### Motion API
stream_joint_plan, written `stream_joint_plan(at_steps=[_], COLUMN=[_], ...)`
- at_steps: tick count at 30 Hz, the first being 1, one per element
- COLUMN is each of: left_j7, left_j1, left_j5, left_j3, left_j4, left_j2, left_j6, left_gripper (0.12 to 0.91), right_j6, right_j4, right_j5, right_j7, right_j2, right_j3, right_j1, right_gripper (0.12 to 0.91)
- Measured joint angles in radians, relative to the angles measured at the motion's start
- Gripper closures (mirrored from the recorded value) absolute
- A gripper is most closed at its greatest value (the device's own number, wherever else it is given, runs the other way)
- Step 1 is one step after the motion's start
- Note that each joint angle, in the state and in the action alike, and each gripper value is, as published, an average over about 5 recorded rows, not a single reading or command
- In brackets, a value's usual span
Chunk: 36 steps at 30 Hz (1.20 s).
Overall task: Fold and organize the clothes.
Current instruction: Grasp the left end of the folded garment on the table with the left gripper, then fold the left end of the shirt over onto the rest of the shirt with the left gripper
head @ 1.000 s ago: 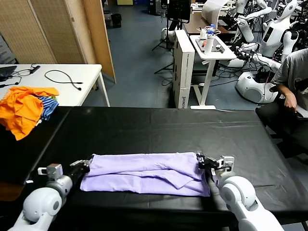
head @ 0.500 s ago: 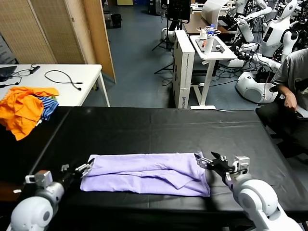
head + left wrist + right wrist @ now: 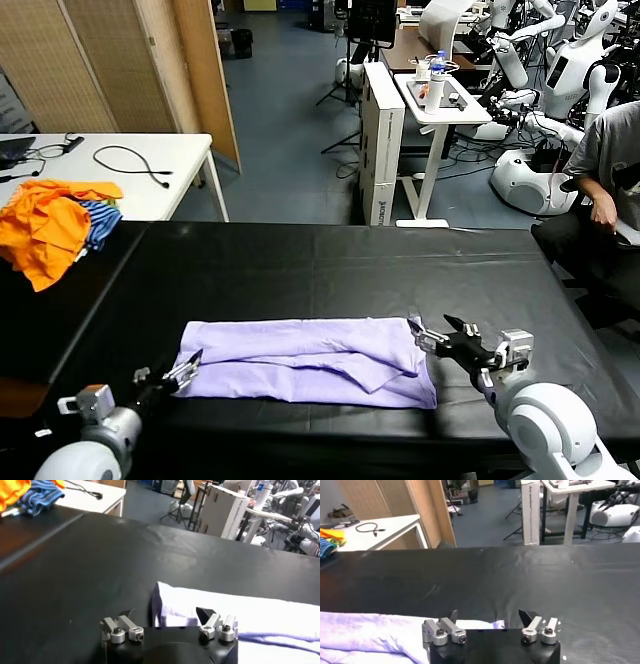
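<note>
The clothes, a pale lavender T-shirt [image 3: 305,361], lie folded into a long flat band across the near part of the black table [image 3: 320,270]. My left gripper [image 3: 182,369] stands open just off the band's left end, holding nothing; in the left wrist view the cloth's end [image 3: 220,615] lies in front of the spread fingers [image 3: 165,616]. My right gripper [image 3: 440,334] is open just beyond the shirt's right end, empty too. In the right wrist view the lavender cloth [image 3: 365,637] reaches up to the open gripper [image 3: 487,616].
A heap of orange garments [image 3: 45,225] with a blue-and-white striped cloth [image 3: 98,222] sits at the table's far left corner. A white side table [image 3: 110,165] with a black cable stands behind it. A seated person [image 3: 600,190] and parked robots are at the right.
Both grippers have opened and let go of the shirt's ends, then drawn back toward me and outward. The shirt has stayed flat on the table.
</note>
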Motion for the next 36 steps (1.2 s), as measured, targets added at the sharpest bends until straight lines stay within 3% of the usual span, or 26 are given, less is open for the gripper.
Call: stream_joint_plan(at_steps=[6, 9, 14, 17, 25, 32, 36], left_j7=[0.004, 0.011, 0.019, 0.020, 0.025, 0.037, 0.031], left_j1=[0.001, -0.002, -0.002, -0.002, 0.014, 0.058, 0.078], left_j5=[-0.005, -0.003, -0.003, 0.001, 0.155, 0.342, 0.404], left_j3=[0.002, 0.004, 0.005, 0.005, -0.025, -0.115, -0.163], left_j4=[0.007, 0.014, 0.021, 0.020, -0.004, 0.007, 0.028], left_j2=[-0.021, -0.027, -0.030, -0.029, 0.002, 0.091, 0.128], left_j6=[-0.004, -0.004, 0.003, 0.006, -0.052, -0.166, -0.207], left_gripper=[0.313, 0.440, 0.728, 0.826, 0.847, 0.847, 0.847], right_j6=[0.001, 0.001, 0.003, 0.004, 0.024, 0.035, 0.044], right_j4=[0.008, 0.010, 0.009, 0.008, 0.003, 0.008, 0.016], right_j5=[-0.002, -0.003, -0.010, -0.013, -0.026, -0.051, -0.068], right_j7=[0.000, -0.003, -0.009, -0.011, -0.013, -0.019, -0.025], right_j2=[0.001, 0.001, 0.001, 0.002, 0.006, 0.030, 0.042], right_j3=[0.007, 0.008, 0.006, 0.005, 0.009, 0.002, 0.002], right_j1=[-0.007, -0.009, -0.007, -0.005, -0.017, -0.042, -0.058], right_gripper=[0.118, 0.118, 0.118, 0.118, 0.118, 0.118, 0.118])
